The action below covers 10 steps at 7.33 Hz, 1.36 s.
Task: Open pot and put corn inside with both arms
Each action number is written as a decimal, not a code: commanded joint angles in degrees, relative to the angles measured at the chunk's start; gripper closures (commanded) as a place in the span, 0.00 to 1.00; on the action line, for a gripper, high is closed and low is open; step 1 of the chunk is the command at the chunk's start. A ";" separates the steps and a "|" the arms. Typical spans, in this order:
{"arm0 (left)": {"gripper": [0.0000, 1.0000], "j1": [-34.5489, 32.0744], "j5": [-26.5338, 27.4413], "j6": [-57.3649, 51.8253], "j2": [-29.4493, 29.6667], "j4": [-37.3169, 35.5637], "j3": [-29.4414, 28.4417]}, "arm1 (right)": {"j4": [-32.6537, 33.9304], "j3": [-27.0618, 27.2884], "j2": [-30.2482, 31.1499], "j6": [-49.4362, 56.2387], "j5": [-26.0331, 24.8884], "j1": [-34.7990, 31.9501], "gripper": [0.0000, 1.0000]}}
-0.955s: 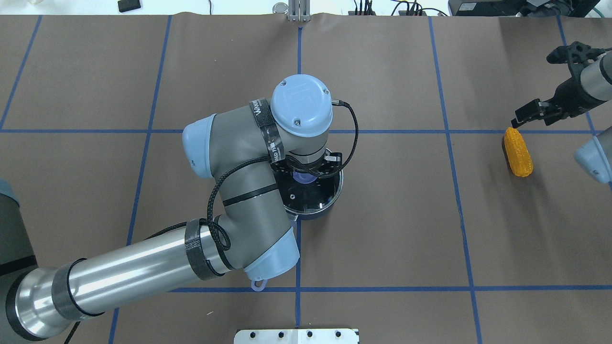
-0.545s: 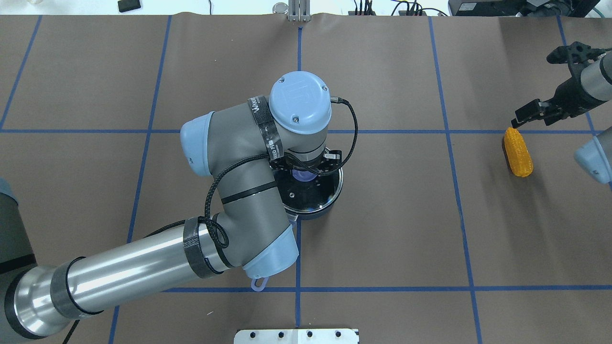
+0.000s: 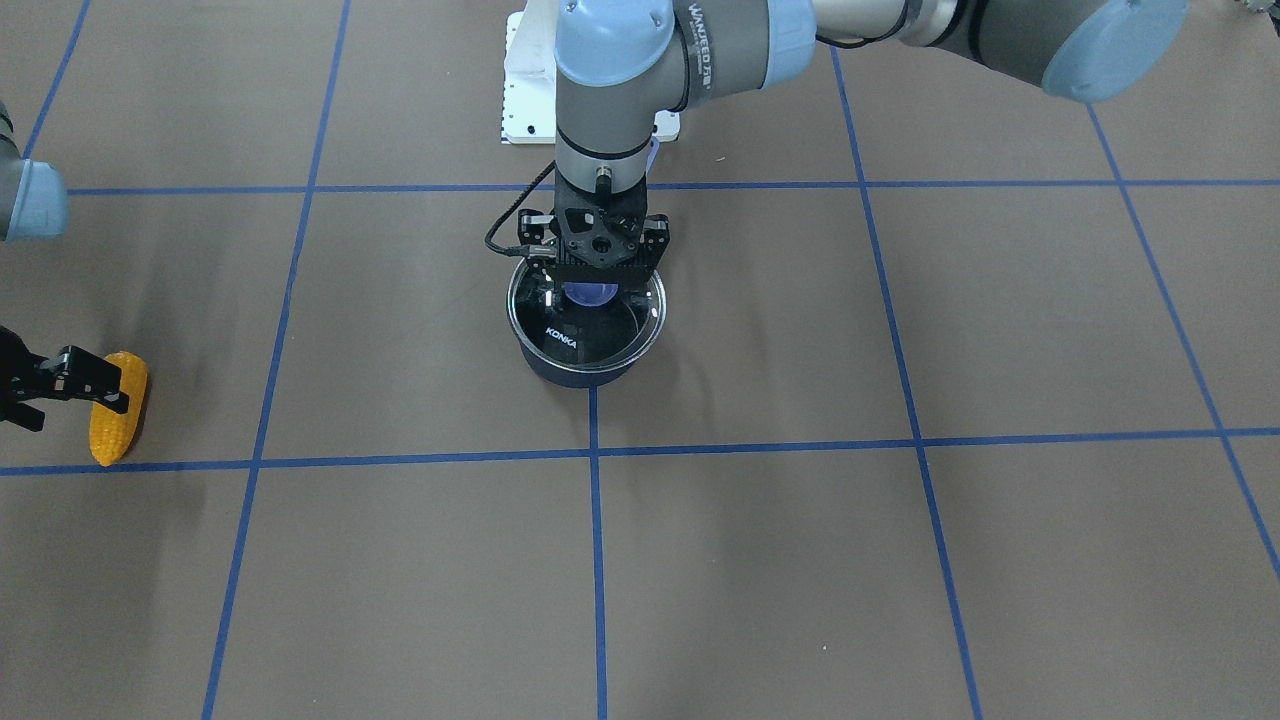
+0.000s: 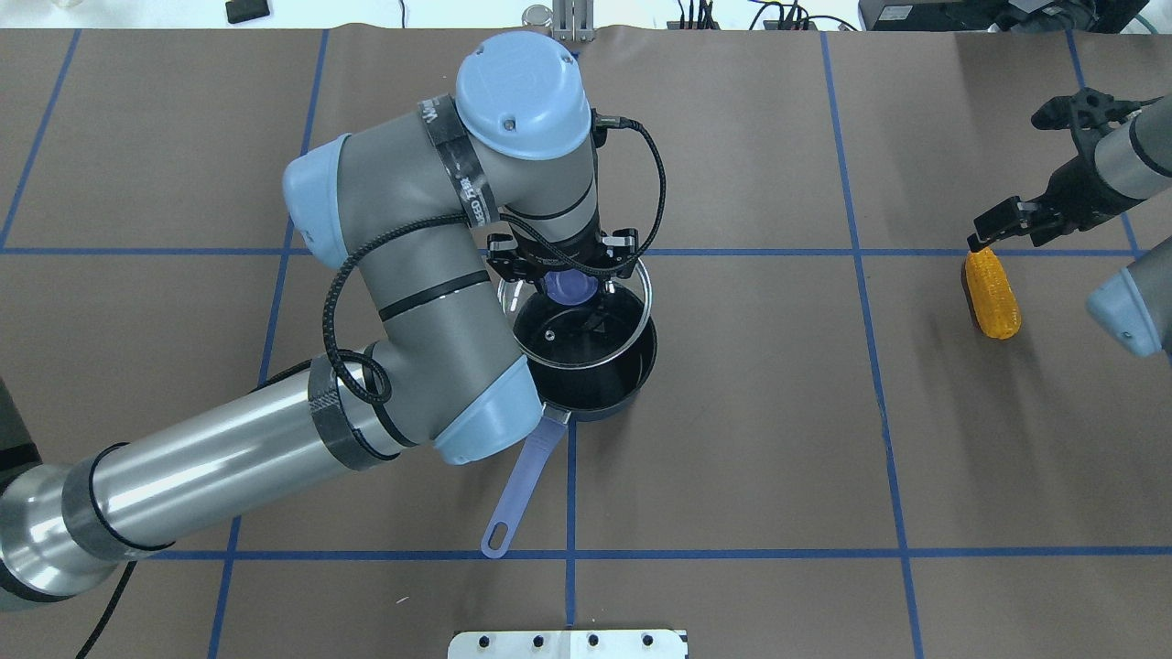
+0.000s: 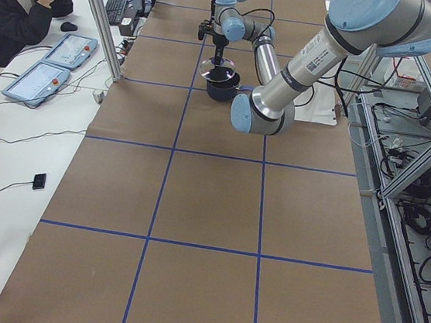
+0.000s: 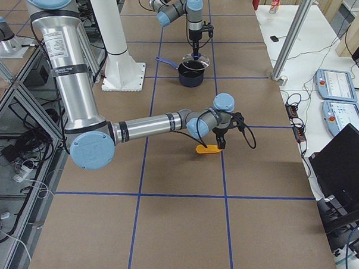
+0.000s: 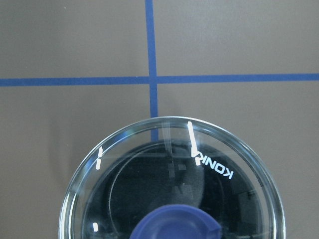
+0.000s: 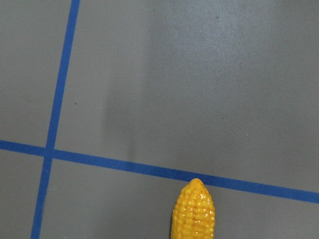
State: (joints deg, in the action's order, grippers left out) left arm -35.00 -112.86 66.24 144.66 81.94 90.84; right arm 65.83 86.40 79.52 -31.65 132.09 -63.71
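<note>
Brown paper crossed by blue tape lines (image 4: 732, 252) covers the tabletop (image 4: 778, 439); a white base plate (image 4: 568, 643) sits at the robot's edge. An operator (image 5: 19, 6) sits beyond the far edge.

Pot (image 4: 612, 401): upright near the middle of the tabletop, its lilac handle (image 4: 517, 485) pointing toward the robot's edge. The inside is dark; no contents can be made out.

Lid (image 4: 586, 334): off the pot. Both side views show the glass disc hanging above the rim and apart from it. In the overhead view it sits slightly toward the far edge, so the pot's mouth is partly uncovered. "KONKA" is printed in white on the glass.

Left arm (image 4: 412, 366): reaches in from the robot's left and points straight down over the pot. The left fingers (image 3: 636, 282) are clamped on the lid's purple knob (image 4: 569, 289) and carry the lid.

Corn (image 4: 992, 295): lies flat on the paper near the tabletop's right edge, well apart from the pot. Its tapered tip points toward the far edge and reaches a blue line.

Right arm (image 6: 149, 125): extends low across the paper to the corn. The right fingers (image 3: 95, 384) hang close over the cob. They are spread, but no view shows whether they touch the corn. The right wrist view shows only the cob's tip at its lower border.
</note>
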 commanded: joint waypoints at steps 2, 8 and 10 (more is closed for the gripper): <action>0.62 -7.41 -5.85 -9.25 -10.31 -0.11 9.40 | 0.00 -0.18 -0.24 -1.39 -1.74 3.06 0.00; 0.62 -21.14 -10.62 -36.14 -31.24 3.29 15.68 | 0.00 0.26 2.31 0.09 -5.42 3.33 0.00; 0.62 -23.17 -10.71 -38.73 -38.55 12.86 14.11 | 0.00 0.17 2.66 0.71 -6.49 3.33 0.00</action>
State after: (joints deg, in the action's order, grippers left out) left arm -56.67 -123.47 29.42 110.26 89.64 105.88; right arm 65.83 86.61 81.89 -31.39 126.43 -60.40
